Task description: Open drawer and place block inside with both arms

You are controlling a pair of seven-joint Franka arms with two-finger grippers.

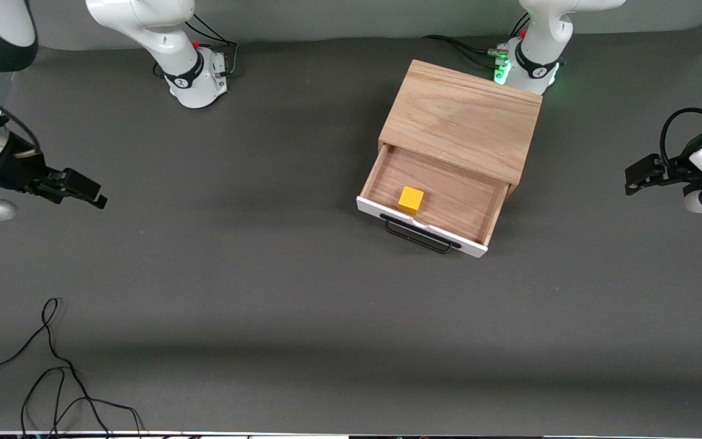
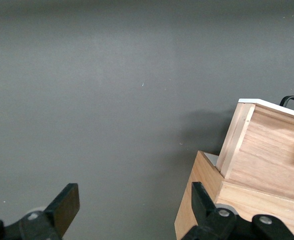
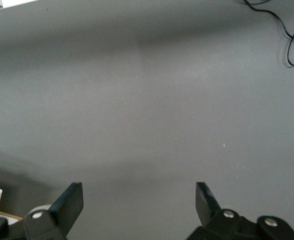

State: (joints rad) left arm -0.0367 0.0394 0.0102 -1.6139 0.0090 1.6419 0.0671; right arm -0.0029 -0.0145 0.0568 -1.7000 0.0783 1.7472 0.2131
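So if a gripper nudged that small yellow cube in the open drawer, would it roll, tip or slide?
The small yellow cube would probably slide, not roll: it sits flat on one face. Low and squat, it seems unlikely to tip. The smooth light wood floor of the open drawer should let it skid toward a wall.

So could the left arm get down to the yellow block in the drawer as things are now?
Probably yes. The drawer is pulled open, the block sits uncovered inside, and the left gripper hangs open over bare table at its own end, with nothing between.
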